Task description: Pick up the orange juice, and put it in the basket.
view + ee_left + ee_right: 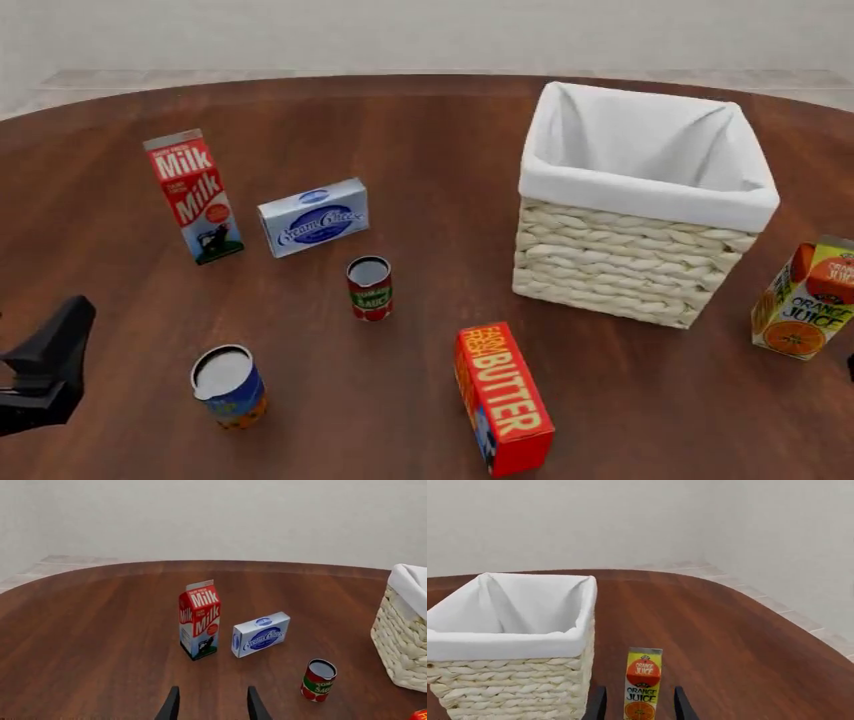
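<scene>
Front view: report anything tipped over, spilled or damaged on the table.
Nothing stands out. The orange juice, milk carton and both cans stand upright; the butter box lies flat and the cream cheese box rests intact. The basket sits level, nothing spilled.

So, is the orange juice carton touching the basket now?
Apart. The front view shows bare table between the orange juice and the basket; the right wrist view shows the same gap.

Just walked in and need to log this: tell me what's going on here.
Nothing is being held. The orange juice stands upright on the table beside the basket, outside it. The right gripper is open, lined up with the carton. The left gripper is open too, facing the milk carton.
</scene>
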Robot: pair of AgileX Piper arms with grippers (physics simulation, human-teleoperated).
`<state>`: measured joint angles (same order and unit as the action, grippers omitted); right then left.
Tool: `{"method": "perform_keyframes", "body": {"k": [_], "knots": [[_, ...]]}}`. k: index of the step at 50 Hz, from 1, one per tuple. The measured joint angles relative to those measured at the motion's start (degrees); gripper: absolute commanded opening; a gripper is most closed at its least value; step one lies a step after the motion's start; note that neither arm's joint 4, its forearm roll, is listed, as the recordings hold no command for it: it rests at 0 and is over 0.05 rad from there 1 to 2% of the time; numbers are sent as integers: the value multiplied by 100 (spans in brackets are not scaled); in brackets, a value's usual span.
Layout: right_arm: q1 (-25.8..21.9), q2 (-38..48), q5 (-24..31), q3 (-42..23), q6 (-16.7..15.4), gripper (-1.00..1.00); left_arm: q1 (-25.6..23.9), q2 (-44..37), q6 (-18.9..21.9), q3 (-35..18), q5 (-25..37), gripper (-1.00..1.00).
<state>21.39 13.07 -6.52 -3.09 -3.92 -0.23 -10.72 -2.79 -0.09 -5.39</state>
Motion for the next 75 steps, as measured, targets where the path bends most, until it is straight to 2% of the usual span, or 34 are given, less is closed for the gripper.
{"method": "perform_keyframes", "body": {"k": [15,46,75], "knots": [[116,1223,-1148,217,-142,100,-6,-34,15,3,-11,100],[133,4303,-3745,302,-103,100,-13,-270,173,8,-203,100],[278,6271,-5425,266,-140,100,-35,-396,231,7,-291,100]]}}
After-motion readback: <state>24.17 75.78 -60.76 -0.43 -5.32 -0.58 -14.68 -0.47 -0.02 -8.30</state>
